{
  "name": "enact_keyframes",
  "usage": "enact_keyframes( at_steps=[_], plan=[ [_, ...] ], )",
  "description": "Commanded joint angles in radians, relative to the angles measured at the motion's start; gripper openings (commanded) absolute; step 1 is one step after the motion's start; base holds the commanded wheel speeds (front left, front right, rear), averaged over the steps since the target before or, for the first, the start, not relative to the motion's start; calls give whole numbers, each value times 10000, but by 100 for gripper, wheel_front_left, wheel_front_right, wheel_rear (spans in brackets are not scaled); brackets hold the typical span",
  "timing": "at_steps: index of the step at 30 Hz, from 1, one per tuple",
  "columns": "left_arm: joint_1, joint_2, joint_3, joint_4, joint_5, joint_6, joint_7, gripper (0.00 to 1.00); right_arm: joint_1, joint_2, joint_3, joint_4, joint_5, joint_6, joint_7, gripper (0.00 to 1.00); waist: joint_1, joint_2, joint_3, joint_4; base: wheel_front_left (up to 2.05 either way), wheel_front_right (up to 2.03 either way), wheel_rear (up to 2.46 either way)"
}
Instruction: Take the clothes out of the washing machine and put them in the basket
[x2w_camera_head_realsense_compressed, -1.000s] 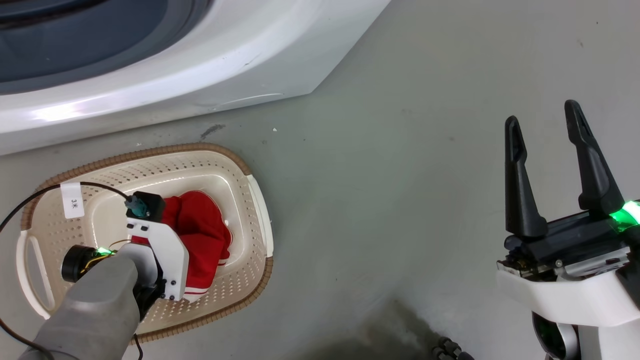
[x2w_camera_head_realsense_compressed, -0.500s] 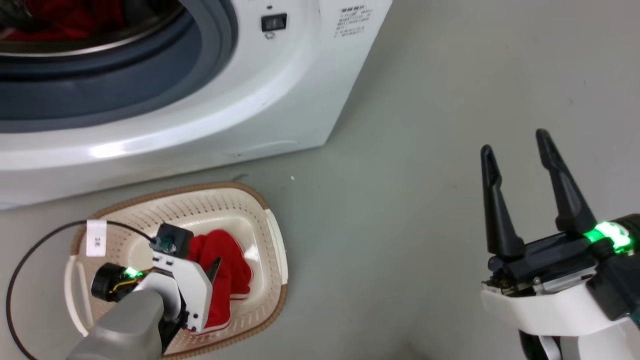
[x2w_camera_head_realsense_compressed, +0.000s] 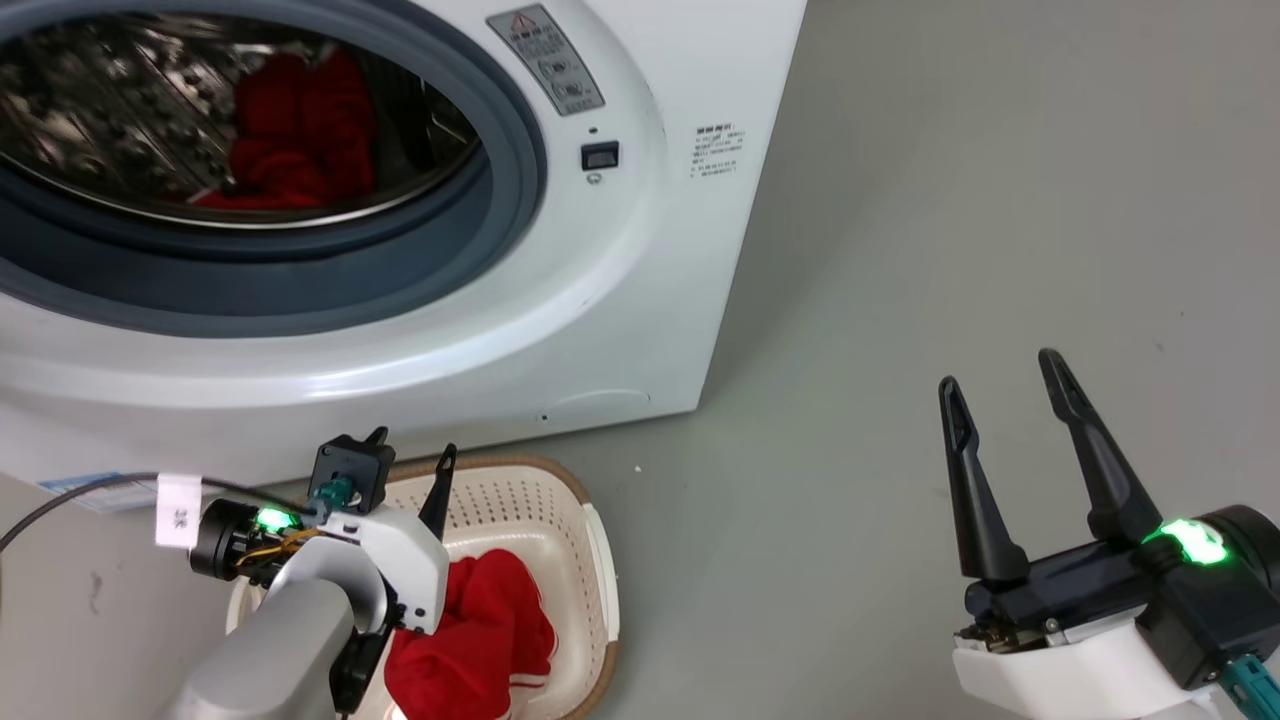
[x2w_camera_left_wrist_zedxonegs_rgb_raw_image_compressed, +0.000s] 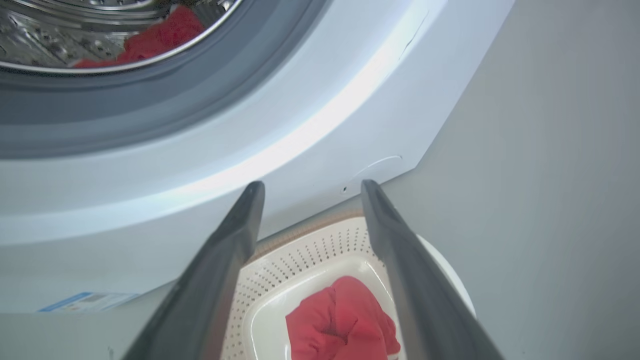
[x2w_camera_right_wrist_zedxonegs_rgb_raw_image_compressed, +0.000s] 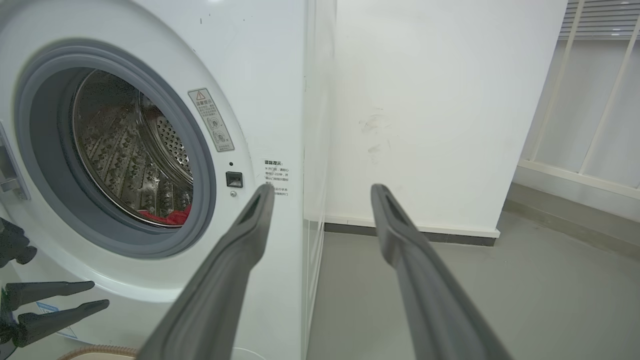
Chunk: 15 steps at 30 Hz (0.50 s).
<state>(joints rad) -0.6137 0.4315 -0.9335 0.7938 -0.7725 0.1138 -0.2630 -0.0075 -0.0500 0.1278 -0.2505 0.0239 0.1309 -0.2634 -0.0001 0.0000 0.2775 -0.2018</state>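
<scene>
The washing machine (x2w_camera_head_realsense_compressed: 620, 280) stands with its porthole open, and red clothes (x2w_camera_head_realsense_compressed: 290, 130) lie in the steel drum, also seen as clothes (x2w_camera_left_wrist_zedxonegs_rgb_raw_image_compressed: 160, 35) and clothes (x2w_camera_right_wrist_zedxonegs_rgb_raw_image_compressed: 167, 216). On the floor in front of it is the basket (x2w_camera_head_realsense_compressed: 575, 520) with one red garment (x2w_camera_head_realsense_compressed: 480, 640) inside. My left gripper (x2w_camera_head_realsense_compressed: 412, 445) hovers open and empty above the basket's far rim, fingers pointing at the machine's lower front. In the left wrist view the left gripper (x2w_camera_left_wrist_zedxonegs_rgb_raw_image_compressed: 312, 185) frames the basket (x2w_camera_left_wrist_zedxonegs_rgb_raw_image_compressed: 300, 250) and garment (x2w_camera_left_wrist_zedxonegs_rgb_raw_image_compressed: 345, 320). My right gripper (x2w_camera_head_realsense_compressed: 1000, 372) is open and empty over bare floor to the right, and the right gripper (x2w_camera_right_wrist_zedxonegs_rgb_raw_image_compressed: 322, 189) faces the machine's right edge.
Grey floor (x2w_camera_head_realsense_compressed: 950, 200) stretches right of the machine. A white wall (x2w_camera_right_wrist_zedxonegs_rgb_raw_image_compressed: 425, 100) rises behind, with a railing (x2w_camera_right_wrist_zedxonegs_rgb_raw_image_compressed: 575, 100) at the far right. A black cable with a white tag (x2w_camera_head_realsense_compressed: 172, 510) trails from my left wrist. A blue label (x2w_camera_left_wrist_zedxonegs_rgb_raw_image_compressed: 85, 301) sits low on the machine.
The head camera has tilted up, bringing the porthole and drum into view. My left gripper has risen out of the basket, leaving the red garment lying in it.
</scene>
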Motion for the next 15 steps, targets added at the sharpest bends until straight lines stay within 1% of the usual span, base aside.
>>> enact_keyframes(
  at_steps=[1,5,6,8,11,15],
  plan=[
    [336,80,421,-606,419,244,-22,100,155,-2,-18,49,-53,-3,-20,100,1,0,-381,177,0,0,0],
    [1268,392,1785,-2278,1492,809,-24,100,334,-1,-13,71,-71,-3,-20,100,1,0,-699,246,0,0,0],
    [1617,460,2428,-2951,1921,983,-24,100,343,-2,-7,72,-67,-3,-20,100,1,0,-815,253,0,0,0],
    [1891,509,3046,-3499,2330,1125,-24,100,386,-1,1,69,-44,-3,-20,100,1,0,-898,242,0,0,0],
    [2176,498,3866,-4033,2778,1240,-25,100,420,-1,18,53,9,-3,-20,100,1,0,-967,205,0,0,0],
    [2073,446,4710,-4283,3166,1124,-25,100,384,-2,99,16,44,-3,-20,100,1,0,-918,89,0,0,0]
  ],
)
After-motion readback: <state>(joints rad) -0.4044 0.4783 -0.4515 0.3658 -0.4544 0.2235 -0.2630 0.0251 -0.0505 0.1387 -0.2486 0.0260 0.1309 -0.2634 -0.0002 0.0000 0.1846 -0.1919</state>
